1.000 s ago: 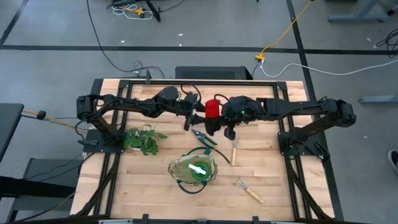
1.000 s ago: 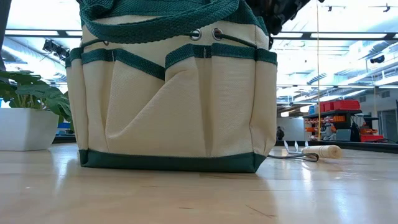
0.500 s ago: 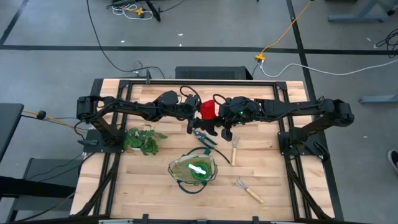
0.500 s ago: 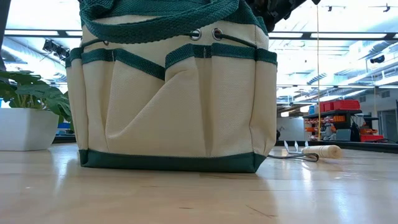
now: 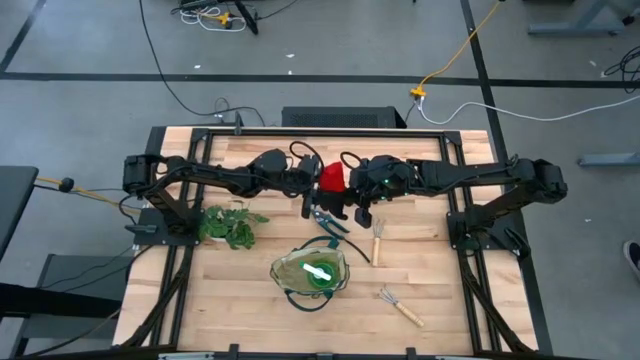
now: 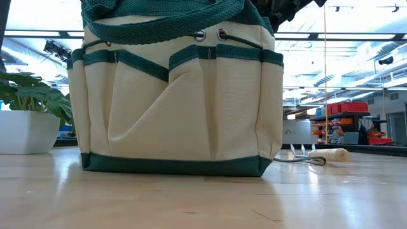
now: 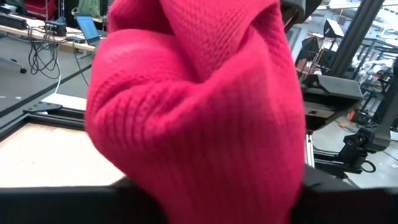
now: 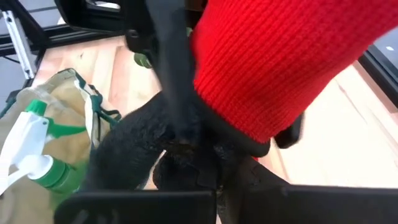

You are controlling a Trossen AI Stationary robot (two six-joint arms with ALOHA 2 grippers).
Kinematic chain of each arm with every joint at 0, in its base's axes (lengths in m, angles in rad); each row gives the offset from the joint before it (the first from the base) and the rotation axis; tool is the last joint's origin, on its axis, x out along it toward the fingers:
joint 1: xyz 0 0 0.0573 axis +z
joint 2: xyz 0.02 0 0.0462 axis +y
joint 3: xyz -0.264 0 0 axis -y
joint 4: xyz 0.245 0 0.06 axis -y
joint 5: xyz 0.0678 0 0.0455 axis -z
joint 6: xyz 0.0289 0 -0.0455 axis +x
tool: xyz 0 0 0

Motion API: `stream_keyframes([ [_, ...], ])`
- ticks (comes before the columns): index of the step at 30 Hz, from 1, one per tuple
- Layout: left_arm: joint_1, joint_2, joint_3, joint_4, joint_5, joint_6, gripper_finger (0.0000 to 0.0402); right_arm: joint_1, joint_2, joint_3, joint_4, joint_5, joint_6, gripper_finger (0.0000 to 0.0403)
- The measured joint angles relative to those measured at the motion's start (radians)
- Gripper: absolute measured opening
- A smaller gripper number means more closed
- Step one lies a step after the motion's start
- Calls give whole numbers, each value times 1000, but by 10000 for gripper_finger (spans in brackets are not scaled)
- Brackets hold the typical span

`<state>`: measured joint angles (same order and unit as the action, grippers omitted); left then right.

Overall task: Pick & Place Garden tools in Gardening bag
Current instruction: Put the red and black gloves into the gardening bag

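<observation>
Over the middle of the desk [image 5: 440, 300], toward its far edge, both arms meet at the gloves [image 5: 331, 177], a red-and-black bundle held up off the wood. The left claw [image 5: 309, 187] and the right claw [image 5: 345, 200] press in from either side, and from above their fingers are lost in the dark mass of wrists and fabric. The left wrist view is almost filled by red knit [image 7: 199, 112]; a dark band runs along the frame's lower edge, but the fingertips cannot be made out, so whether this claw is clenched on the gloves cannot be told. In the right wrist view, red cuff and black palm material [image 8: 186, 155] bunch right at the claw, and a dark finger [image 8: 171, 81] crosses the cloth; the right claw appears clamped on the gloves, though its tips are buried.

The bag [image 5: 309, 272] stands nearer the front edge, mouth open, with the spray bottle [image 5: 320, 273] lying inside; the right wrist view also catches its white trigger. In the low view the bag blocks most of the scene, its top cropped, and only dark arm parts show at the upper edge.

The shears [image 5: 327, 220] lie on the wood just below the gloves, partly covered by the claws. One rake [image 5: 377, 242] lies beside them; a second rake [image 5: 401, 306] sits near the front right. A plant [image 5: 228, 226] sits at the left.
</observation>
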<state>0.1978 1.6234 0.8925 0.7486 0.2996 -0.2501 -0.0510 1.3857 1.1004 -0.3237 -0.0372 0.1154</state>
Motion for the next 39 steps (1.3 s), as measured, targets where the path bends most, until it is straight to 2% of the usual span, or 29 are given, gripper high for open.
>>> stream_keyframes([
  [5, 0, 0, 0, 0, 1, 0, 58, 0, -1, 0, -1, -9, 0, 5],
  [9, 0, 0, 0, 0, 1, 0, 57, 0, -1, 0, -2, -18, -2, 13],
  [20, 1, -26, 0, -37, 9, -1, 57, 0, -4, 1, -21, -24, -19, 69],
  [31, -1, -205, 1, -307, 12, 38, 57, 2, -20, 0, -96, -34, -27, 81],
  [39, -74, -330, 1, -523, 17, 33, 57, 1, -20, 0, -100, -29, -42, 82],
])
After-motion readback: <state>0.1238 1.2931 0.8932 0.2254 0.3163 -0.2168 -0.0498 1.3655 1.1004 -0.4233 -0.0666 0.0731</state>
